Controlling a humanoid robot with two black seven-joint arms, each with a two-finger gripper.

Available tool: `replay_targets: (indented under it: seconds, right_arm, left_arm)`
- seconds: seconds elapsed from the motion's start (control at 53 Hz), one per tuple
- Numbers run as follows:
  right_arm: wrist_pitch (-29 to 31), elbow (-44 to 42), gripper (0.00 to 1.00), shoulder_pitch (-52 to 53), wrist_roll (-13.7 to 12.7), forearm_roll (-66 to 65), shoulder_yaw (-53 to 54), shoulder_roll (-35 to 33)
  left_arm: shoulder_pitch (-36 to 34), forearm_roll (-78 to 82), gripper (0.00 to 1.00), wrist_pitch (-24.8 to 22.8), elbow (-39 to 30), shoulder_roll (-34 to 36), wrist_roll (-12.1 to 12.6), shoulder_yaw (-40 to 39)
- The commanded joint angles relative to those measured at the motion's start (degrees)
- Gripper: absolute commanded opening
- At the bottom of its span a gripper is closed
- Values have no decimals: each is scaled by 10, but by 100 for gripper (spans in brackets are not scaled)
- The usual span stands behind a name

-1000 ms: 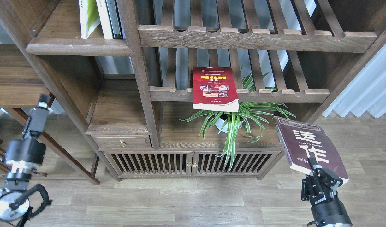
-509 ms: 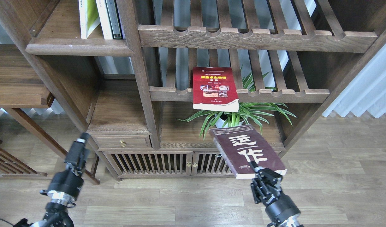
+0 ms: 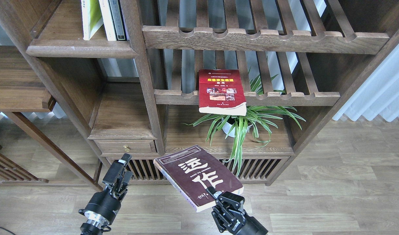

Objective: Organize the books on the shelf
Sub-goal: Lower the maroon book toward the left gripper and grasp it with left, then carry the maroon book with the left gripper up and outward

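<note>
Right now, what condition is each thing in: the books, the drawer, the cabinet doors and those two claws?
Maroon book: held in the air by its bottom edge, cover up.
Right gripper: shut on the maroon book.
Left gripper: holding nothing; open or shut unclear.
Red book: lying flat on a slatted rack, front edge overhanging.
Upper-shelf books: standing upright.
Drawer: closed.
Cabinet doors: closed.
</note>
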Motion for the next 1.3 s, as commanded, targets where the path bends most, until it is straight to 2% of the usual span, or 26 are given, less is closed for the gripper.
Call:
replay_targets:
  seconds: [0.0, 0.34, 0.509, 0.566, 0.641, 0.736, 0.773, 0.792, 0.962, 1.207, 1.245, 1.283]
  right_arm:
    - [0, 0, 10, 4, -5, -3, -10, 16]
    - [0, 1, 10, -2, -19, -7, -26, 18]
    - [0, 0, 11, -5, -19, -8, -36, 18]
    - [0, 0, 10, -9, -21, -9, -37, 18]
    - [0, 0, 11, -9, -25, -9, -37, 17]
    - [0, 1, 11, -9, -25, -10, -37, 16]
    - [0, 0, 11, -9, -25, -10, -37, 17]
    - [0, 0, 11, -10, -25, -11, -37, 17]
    - [0, 1, 12, -11, -25, -13, -36, 18]
    - [0, 1, 14, -16, -25, -21, -34, 14]
    - [0, 1, 16, -16, -25, -22, -34, 14]
    - [0, 1, 24, -16, -25, -26, -34, 14]
  left_arm:
    - [8, 1, 99, 0, -6, -1, 2, 7]
    - [3, 0, 92, 0, -3, -34, 7, 10]
    - [1, -1, 80, 0, 7, -62, 9, 14]
    - [1, -2, 69, 0, 12, -67, 10, 19]
    - [1, -3, 43, 0, 31, -71, 13, 27]
    - [1, -3, 23, 0, 43, -73, 14, 34]
    - [1, -3, 8, 0, 45, -72, 14, 36]
    - [2, -3, 6, 0, 46, -72, 14, 36]
    - [4, -2, 6, 0, 47, -70, 35, 37]
    - [7, -2, 6, 0, 46, -63, 37, 37]
    - [7, -2, 5, 0, 46, -62, 37, 37]
    - [8, -1, 5, 0, 46, -61, 39, 33]
